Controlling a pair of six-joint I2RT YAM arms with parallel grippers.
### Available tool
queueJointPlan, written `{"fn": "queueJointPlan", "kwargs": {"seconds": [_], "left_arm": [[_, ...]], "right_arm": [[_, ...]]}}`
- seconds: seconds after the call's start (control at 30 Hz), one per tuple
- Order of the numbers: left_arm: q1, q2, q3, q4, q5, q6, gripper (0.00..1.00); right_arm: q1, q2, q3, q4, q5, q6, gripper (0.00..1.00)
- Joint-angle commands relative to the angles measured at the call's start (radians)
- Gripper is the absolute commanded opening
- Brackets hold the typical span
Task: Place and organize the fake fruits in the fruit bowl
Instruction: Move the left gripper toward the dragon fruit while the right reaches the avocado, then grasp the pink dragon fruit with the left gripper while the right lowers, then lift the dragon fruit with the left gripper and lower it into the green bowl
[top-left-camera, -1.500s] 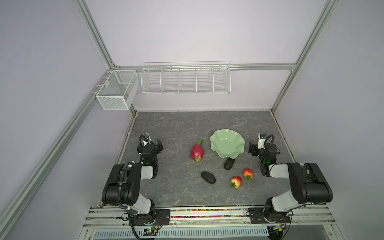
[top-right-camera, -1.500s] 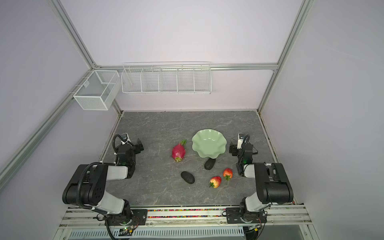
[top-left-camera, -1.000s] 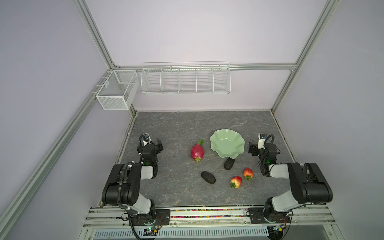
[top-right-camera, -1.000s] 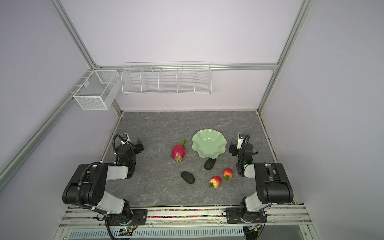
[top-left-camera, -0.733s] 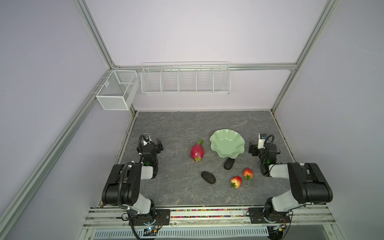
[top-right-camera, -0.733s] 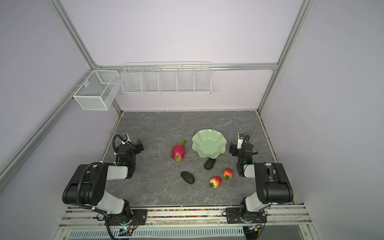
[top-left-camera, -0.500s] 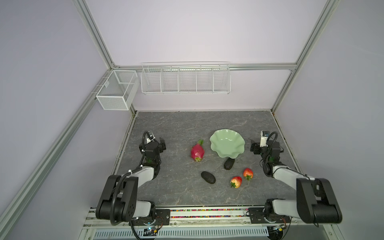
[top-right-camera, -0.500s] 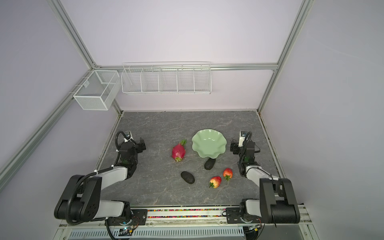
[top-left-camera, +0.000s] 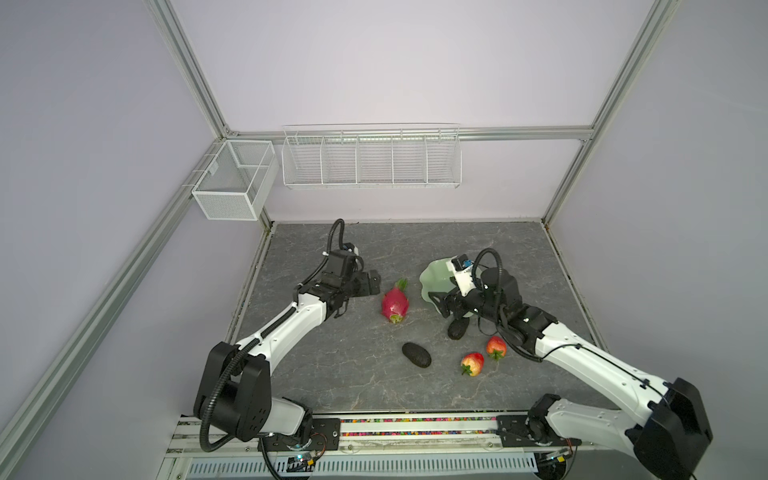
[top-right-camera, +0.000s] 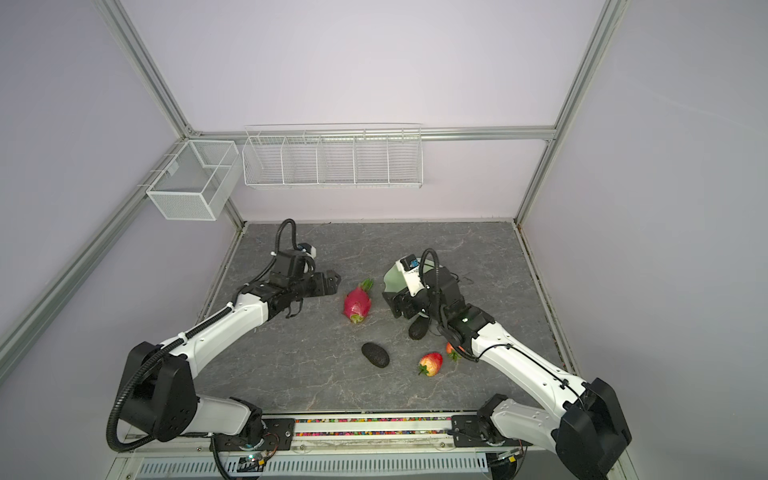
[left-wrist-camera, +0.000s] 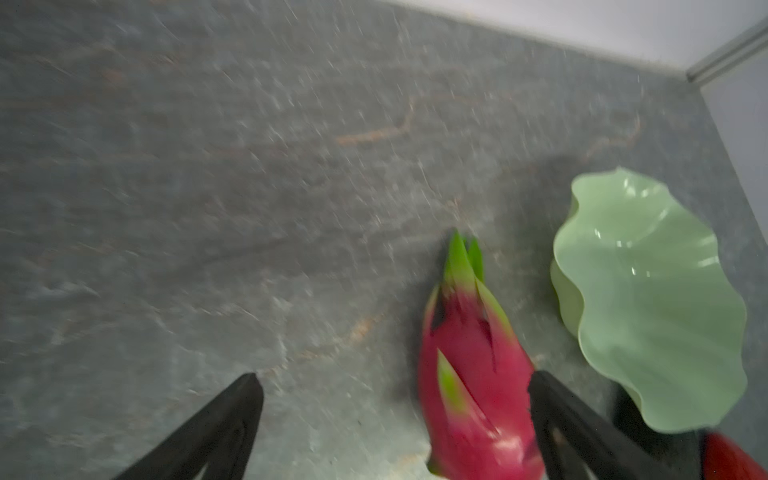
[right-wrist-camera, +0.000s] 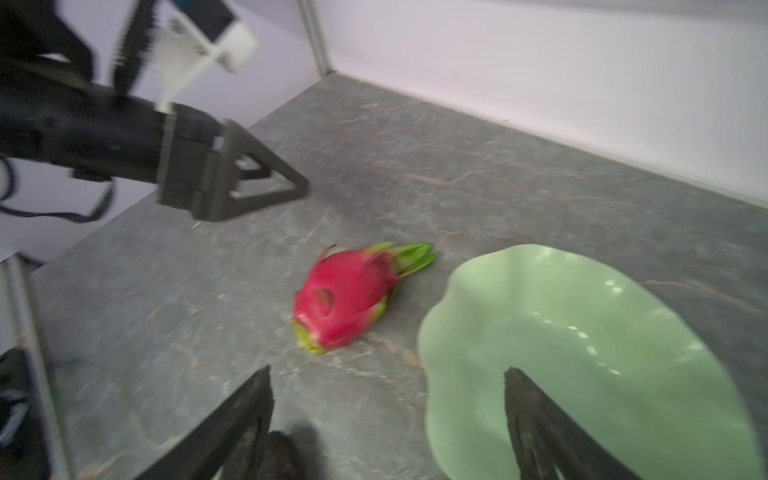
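**Mia:** Where is the pale green shiny bowl with the wavy rim (top-left-camera: 433, 279)?

**Tom:** On the grey stone table (top-left-camera: 332, 374), over to the right. The right gripper (top-left-camera: 441, 304) hangs over its near edge. Its fingers are wide apart and hold nothing.

**Mia:** And the fruits?

**Tom:** All on the table. The big pink dragon fruit with green tips (top-left-camera: 394, 305) lies just left of the bowl. One dark bumpy avocado (top-left-camera: 457, 329) sits by the bowl, under the right gripper. The other avocado (top-left-camera: 416, 355), a red strawberry with a green cap (top-left-camera: 472, 364) and a second strawberry (top-left-camera: 496, 347) lie nearer the front.

**Mia:** And the left gripper (top-left-camera: 371, 283)?

**Tom:** Spread wide, empty, just left of the dragon fruit.
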Motion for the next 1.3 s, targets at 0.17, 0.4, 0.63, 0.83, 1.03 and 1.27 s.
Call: {"fn": "queueJointPlan", "kwargs": {"seconds": [0.17, 0.4, 0.63, 0.83, 1.03, 1.27], "left_arm": [[-0.055, 0.116, 0.075, -0.017, 0.127, -0.071, 0.99], [-0.103, 0.214, 0.13, -0.011, 0.109, -0.088, 0.99], [-0.118, 0.319, 0.199, -0.102, 0.049, -0.116, 0.99], [-0.128, 0.384, 0.23, -0.089, 0.085, -0.131, 0.84], [-0.128, 0.376, 0.259, -0.12, 0.075, -0.143, 0.62], [-0.144, 0.246, 0.346, -0.183, 0.008, -0.152, 0.58]], "right_arm": [[0.097, 0.049, -0.032, -0.005, -0.023, 0.045, 0.88], [0.096, 0.039, -0.049, -0.023, -0.008, 0.015, 0.88], [0.096, 0.053, -0.044, -0.048, -0.009, -0.012, 0.88], [0.095, 0.06, -0.048, -0.048, -0.015, -0.023, 0.88], [0.054, -0.005, -0.103, -0.027, 0.035, 0.039, 0.89], [-0.138, -0.138, -0.174, -0.081, 0.007, 0.153, 0.88]]}}
